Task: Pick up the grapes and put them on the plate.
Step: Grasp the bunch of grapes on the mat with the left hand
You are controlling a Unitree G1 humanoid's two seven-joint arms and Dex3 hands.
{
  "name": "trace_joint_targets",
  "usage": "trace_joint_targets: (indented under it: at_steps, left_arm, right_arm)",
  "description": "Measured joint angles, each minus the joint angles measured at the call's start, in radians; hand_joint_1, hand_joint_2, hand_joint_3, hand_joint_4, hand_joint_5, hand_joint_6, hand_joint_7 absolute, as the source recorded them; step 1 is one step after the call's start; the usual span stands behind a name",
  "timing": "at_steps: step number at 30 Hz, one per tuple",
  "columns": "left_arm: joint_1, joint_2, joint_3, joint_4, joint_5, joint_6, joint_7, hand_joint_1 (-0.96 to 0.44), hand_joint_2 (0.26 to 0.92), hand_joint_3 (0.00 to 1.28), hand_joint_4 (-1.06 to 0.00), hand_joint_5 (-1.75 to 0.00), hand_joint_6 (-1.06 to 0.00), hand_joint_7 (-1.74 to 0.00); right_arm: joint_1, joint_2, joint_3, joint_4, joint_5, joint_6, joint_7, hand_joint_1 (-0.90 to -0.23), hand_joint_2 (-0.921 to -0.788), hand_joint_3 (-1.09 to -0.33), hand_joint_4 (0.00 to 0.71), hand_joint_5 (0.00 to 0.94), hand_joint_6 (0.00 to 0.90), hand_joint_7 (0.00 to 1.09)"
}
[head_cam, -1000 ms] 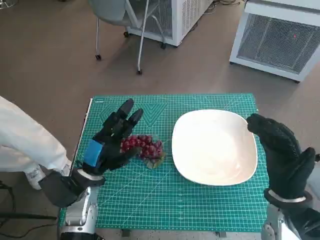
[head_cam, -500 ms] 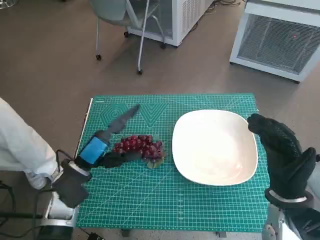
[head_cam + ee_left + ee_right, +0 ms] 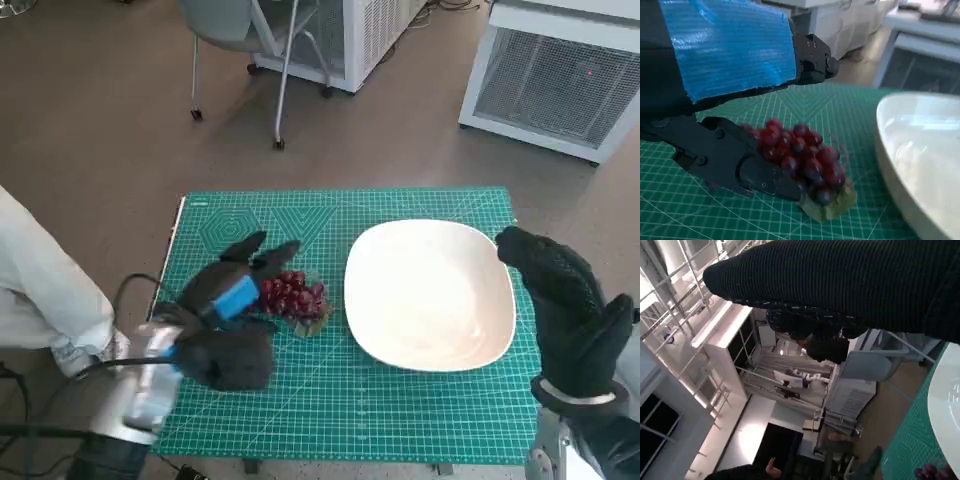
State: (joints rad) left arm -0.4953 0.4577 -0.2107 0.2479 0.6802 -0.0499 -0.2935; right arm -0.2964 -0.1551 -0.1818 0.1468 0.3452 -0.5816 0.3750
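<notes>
The grapes [image 3: 293, 297], a knobbly cluster of glossy dark red berries on a crumpled green leaf, lie on the green grid-ruled mat [image 3: 330, 420] just left of the plate [image 3: 430, 295], near it but not touching. The plate is white, smooth and shallow, a rounded square with a raised rim. The left hand [image 3: 232, 290], hard black plastic with shiny blue tape across its back, is at the cluster's left side; in the left wrist view one thick black finger [image 3: 730, 160] is held above the mat in front of the berries and another [image 3: 812, 57] reaches over them, so the hand is near the bunch with fingers apart, and a firm grip cannot be made out. The right hand [image 3: 562, 305], in a ribbed black knitted glove, is raised at the plate's right edge with nothing in it; whether its fingers are spread or curled I cannot tell.
</notes>
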Motion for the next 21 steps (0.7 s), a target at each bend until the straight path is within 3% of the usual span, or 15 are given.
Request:
trace_joint_targets:
  at_steps: [21]
  left_arm:
    - [-0.143,-0.037,-0.132,0.192,0.076,0.104,0.061,-0.24,0.732,0.0,-0.02,0.0,-0.21,0.0]
  right_arm:
    - [0.0,-0.002,-0.008,0.006,0.0,-0.003,0.003,-0.511,-0.921,-0.557,0.476,0.0,0.164,0.62]
